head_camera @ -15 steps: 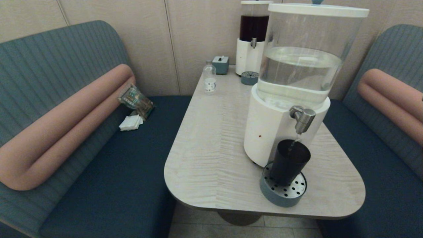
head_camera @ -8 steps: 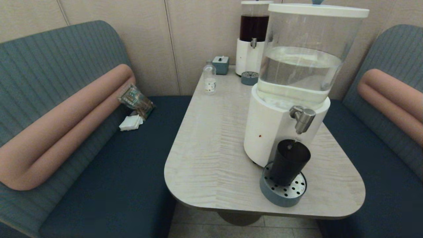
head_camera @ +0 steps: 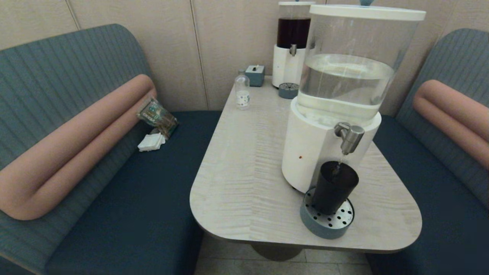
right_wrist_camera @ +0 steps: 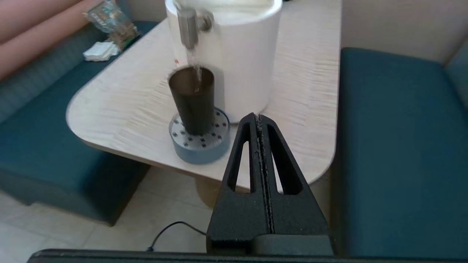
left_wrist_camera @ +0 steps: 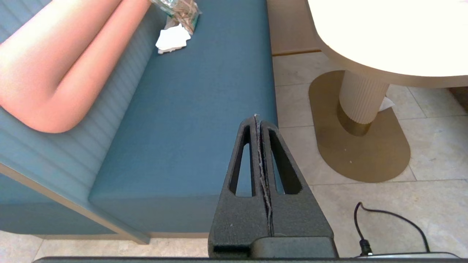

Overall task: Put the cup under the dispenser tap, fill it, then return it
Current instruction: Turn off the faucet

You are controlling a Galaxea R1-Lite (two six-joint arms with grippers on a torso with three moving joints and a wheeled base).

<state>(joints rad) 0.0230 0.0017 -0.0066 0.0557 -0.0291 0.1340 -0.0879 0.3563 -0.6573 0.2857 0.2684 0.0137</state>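
The dark cup (head_camera: 334, 187) (right_wrist_camera: 192, 100) stands upright on the round grey drip tray (head_camera: 327, 223) (right_wrist_camera: 200, 144), right under the brushed-steel dispenser tap (head_camera: 349, 135) (right_wrist_camera: 188, 27). A thin stream of clear liquid runs from the tap into the cup. The large dispenser (head_camera: 345, 84) has a white base and a clear tank about half full. My right gripper (right_wrist_camera: 259, 117) is shut and empty, held off the table's near edge, apart from the cup. My left gripper (left_wrist_camera: 257, 118) is shut and empty, parked low over the bench seat and floor. Neither arm shows in the head view.
A narrower dispenser with dark liquid (head_camera: 292, 42) stands at the table's far end, with its own small tray (head_camera: 288, 90), a small clear bottle (head_camera: 242, 91) and a small blue box (head_camera: 255, 74). Upholstered benches flank the table (head_camera: 244, 168); a wrapper and napkin (head_camera: 156, 128) lie on the left bench.
The cup stays under the tap. The stream from the tap thinned half a second ago and shows again now. Nothing else has moved but my right gripper.
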